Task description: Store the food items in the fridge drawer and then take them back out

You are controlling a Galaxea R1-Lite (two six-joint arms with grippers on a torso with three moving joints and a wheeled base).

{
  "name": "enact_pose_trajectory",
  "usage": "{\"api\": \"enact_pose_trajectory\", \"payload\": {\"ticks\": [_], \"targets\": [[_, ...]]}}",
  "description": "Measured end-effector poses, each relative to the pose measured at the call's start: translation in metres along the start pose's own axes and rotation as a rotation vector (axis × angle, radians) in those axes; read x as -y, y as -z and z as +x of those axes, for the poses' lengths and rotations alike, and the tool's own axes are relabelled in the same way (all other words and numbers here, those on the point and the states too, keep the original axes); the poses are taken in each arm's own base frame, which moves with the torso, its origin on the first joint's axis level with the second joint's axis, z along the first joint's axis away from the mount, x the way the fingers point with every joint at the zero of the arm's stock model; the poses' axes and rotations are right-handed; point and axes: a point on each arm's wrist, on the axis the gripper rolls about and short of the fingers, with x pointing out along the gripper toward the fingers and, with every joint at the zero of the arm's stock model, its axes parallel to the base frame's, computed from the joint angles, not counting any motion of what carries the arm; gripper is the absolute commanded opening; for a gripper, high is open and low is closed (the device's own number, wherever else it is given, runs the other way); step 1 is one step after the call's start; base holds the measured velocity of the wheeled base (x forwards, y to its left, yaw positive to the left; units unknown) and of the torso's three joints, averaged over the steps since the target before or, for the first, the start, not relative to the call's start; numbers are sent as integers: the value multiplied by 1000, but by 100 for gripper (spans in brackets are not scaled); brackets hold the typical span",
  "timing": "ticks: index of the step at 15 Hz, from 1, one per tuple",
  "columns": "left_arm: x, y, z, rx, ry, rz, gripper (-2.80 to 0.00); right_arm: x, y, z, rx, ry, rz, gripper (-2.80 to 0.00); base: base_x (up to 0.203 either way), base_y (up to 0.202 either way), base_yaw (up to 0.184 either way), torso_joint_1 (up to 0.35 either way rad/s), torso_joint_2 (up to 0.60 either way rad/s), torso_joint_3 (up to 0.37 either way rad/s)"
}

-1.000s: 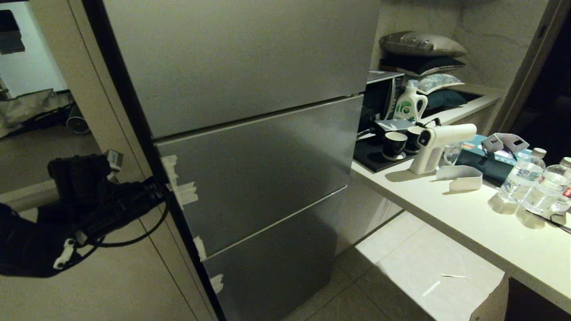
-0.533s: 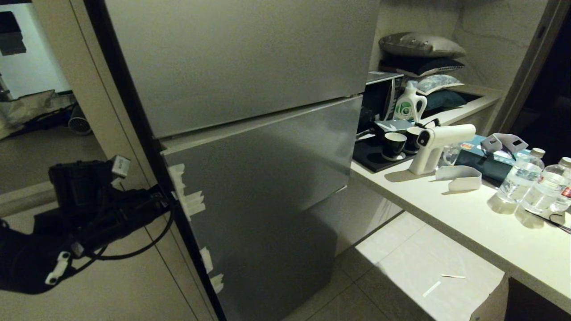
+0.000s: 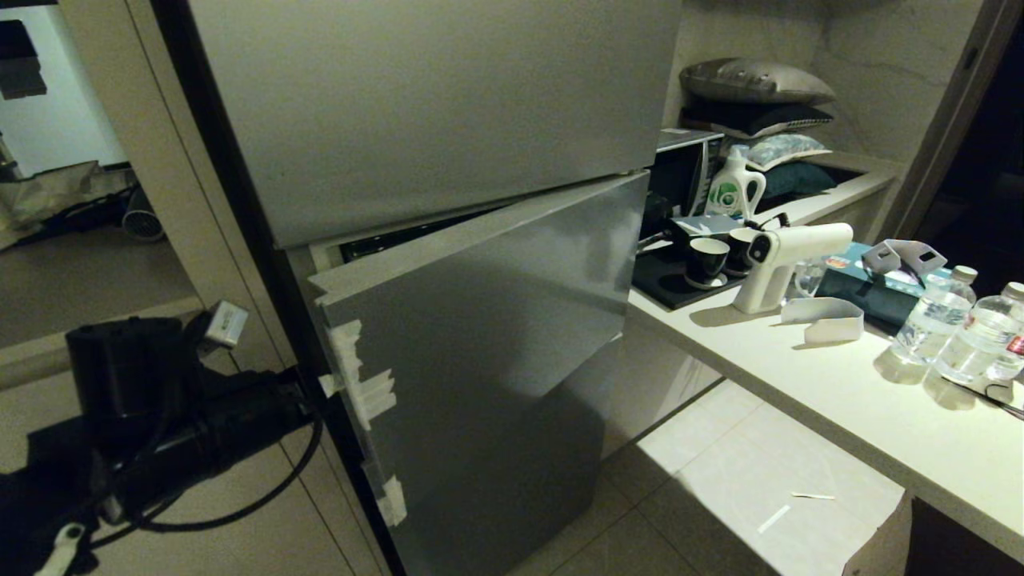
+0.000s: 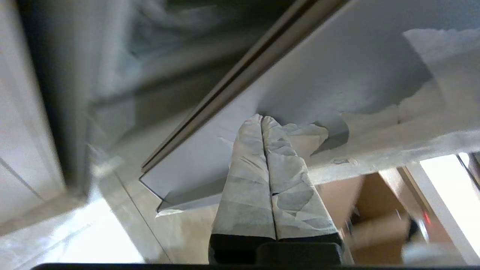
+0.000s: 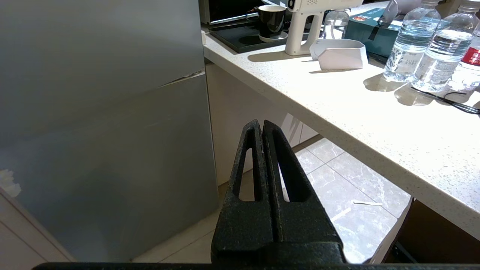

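Note:
The fridge's grey steel middle door stands pulled open a little, with a dark gap above its top edge. White tape (image 3: 368, 392) covers its left edge. My left gripper (image 3: 320, 388) is at that taped edge. In the left wrist view its tape-wrapped fingers (image 4: 247, 157) are pressed together, and the left gripper (image 4: 261, 118) pinches a thin flap of tape at the door's edge (image 4: 330, 67). My right gripper (image 5: 260, 123) is shut and empty, low in front of the fridge's lower part. The food items are out of view.
A pale counter (image 3: 800, 376) runs along the right with water bottles (image 3: 936, 316), a white spray gun (image 3: 780, 256), black cups (image 3: 708, 260) on a tray and a detergent bottle (image 3: 732, 188). The upper fridge door (image 3: 432, 104) and the bottom drawer (image 3: 496, 472) are closed. Tiled floor lies between fridge and counter.
The fridge's middle door has swung out at its left edge, opening a dark gap at its top. My left arm has moved back with the door's taped edge. The right arm has not moved.

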Motion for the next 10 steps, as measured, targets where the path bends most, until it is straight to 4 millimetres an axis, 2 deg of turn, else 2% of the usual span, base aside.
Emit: {"api": "enact_pose_trajectory", "payload": {"ticks": [4,6,8,10], "targets": [[32,21,-29,-20,110,51,-280,0,0,0,0,0,0,-280,0,0,0,0,0,0],[50,32,-51,-32,208,79,-280,0,0,0,0,0,-1,-280,0,0,0,0,0,0],[59,40,-74,-36,292,98,-280,0,0,0,0,0,0,-280,0,0,0,0,0,0],[57,45,-95,-25,335,104,-280,0,0,0,0,0,0,-280,0,0,0,0,0,0]]}}
